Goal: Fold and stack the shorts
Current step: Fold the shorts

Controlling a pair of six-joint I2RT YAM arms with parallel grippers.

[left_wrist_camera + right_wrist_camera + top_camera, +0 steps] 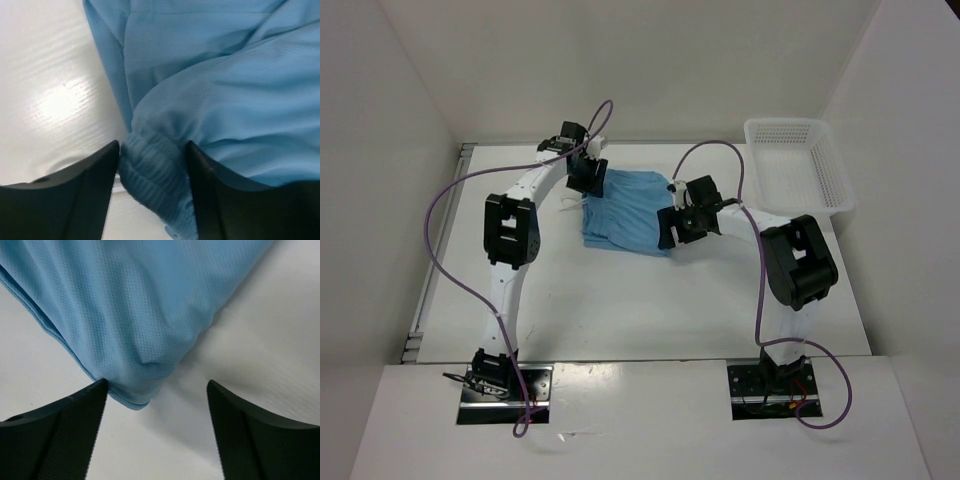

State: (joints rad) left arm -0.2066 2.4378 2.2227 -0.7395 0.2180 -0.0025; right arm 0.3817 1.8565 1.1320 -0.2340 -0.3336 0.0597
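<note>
Shorts [625, 215] lie flat on the table [620, 320], past its middle and between our two arms, so the coming fold turns on that diagonal: waistband at the far left, a hem corner at the near right

At the far left, our left gripper [588, 178] sits right on the cloth's edge. Its wrist view shows the gathered waistband [150, 170] bunched between the two fingers, the cloth filling the gap and touching both inner faces. We cannot tell whether it is pinched or only straddled

In the middle, the blue fabric spreads to the right and towards us from that gripper, lightly rumpled, with no clear long axis in the top view

At the near right, our right gripper [156, 385] hangs over the pointed corner of the shorts. Its jaws stand wide apart and hold nothing; the corner lies just beside the left finger [75, 415], with bare table under the rest of the gap

Both arms are close, each to its own corner. We judge that the right one needs a small shift leftward to centre on its corner

Far right, the basket [790, 165] stands well apart
</note>
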